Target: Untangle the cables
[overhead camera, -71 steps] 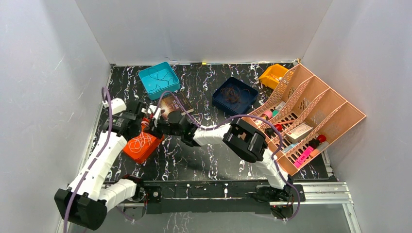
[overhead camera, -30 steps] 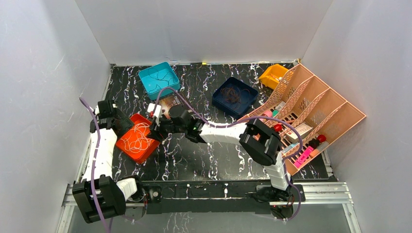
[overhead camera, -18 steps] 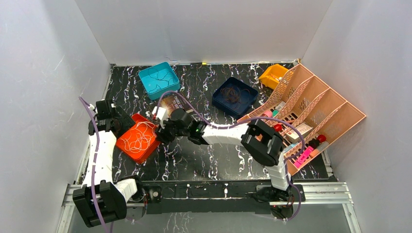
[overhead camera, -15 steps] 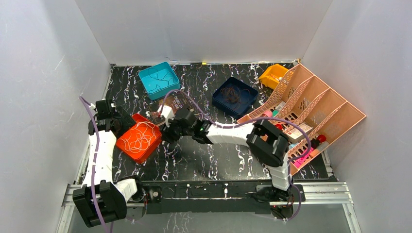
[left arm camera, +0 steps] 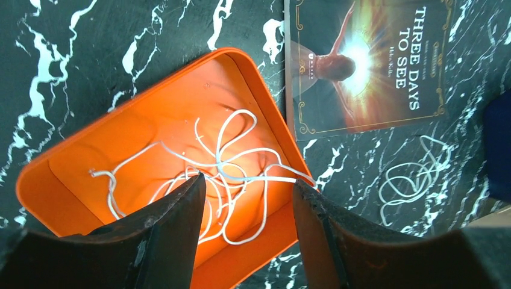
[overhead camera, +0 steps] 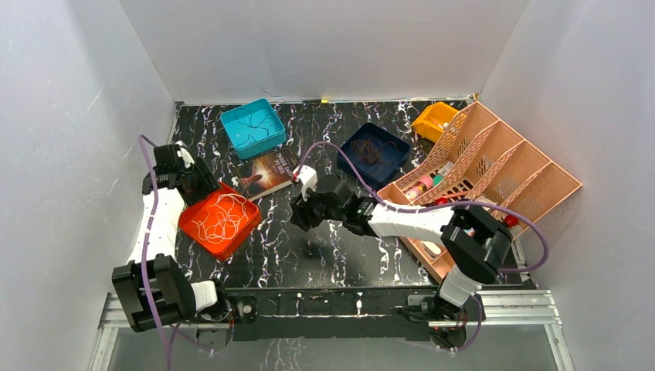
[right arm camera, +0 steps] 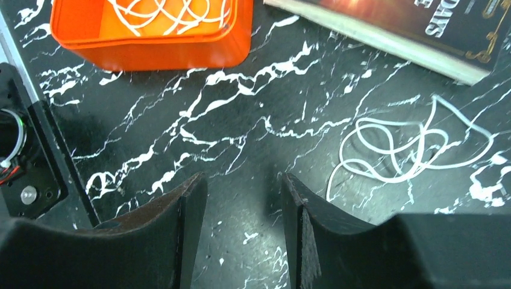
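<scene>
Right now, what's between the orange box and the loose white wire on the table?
Just bare black marbled table. The right wrist view shows it between the orange box and the white wire.

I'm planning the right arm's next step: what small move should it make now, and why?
Probably shift the right gripper sideways over the loose white cable and lower onto it. Its jaws stand open and empty over the table, and that coil lies alone near the book, outside the orange tray that holds the other white cables.
</scene>
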